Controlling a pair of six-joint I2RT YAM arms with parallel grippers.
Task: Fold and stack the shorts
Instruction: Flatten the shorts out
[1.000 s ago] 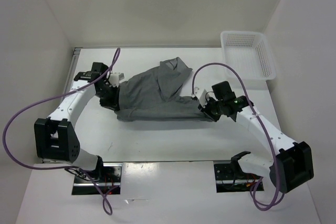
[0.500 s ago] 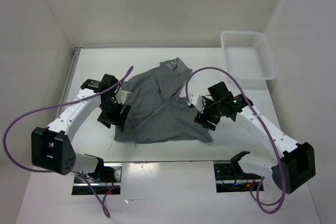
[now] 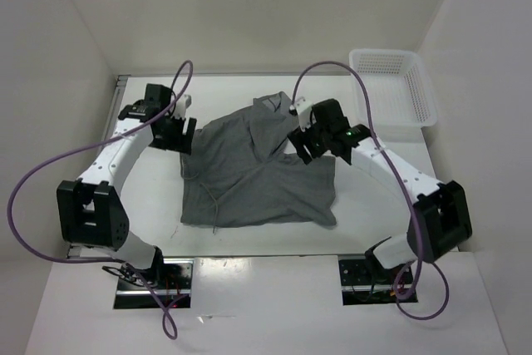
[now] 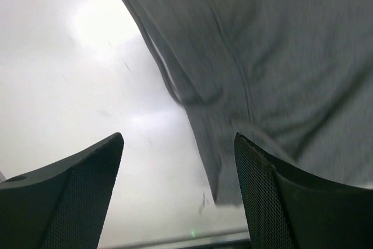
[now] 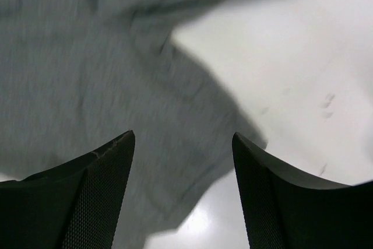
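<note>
Shorts (image 3: 258, 180) flat on white table (image 3: 150, 197)

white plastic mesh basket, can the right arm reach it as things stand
Probably yes: the right gripper hangs open over the grey fabric shorts, holding nothing, and nothing stands between it and the white mesh basket.
</note>
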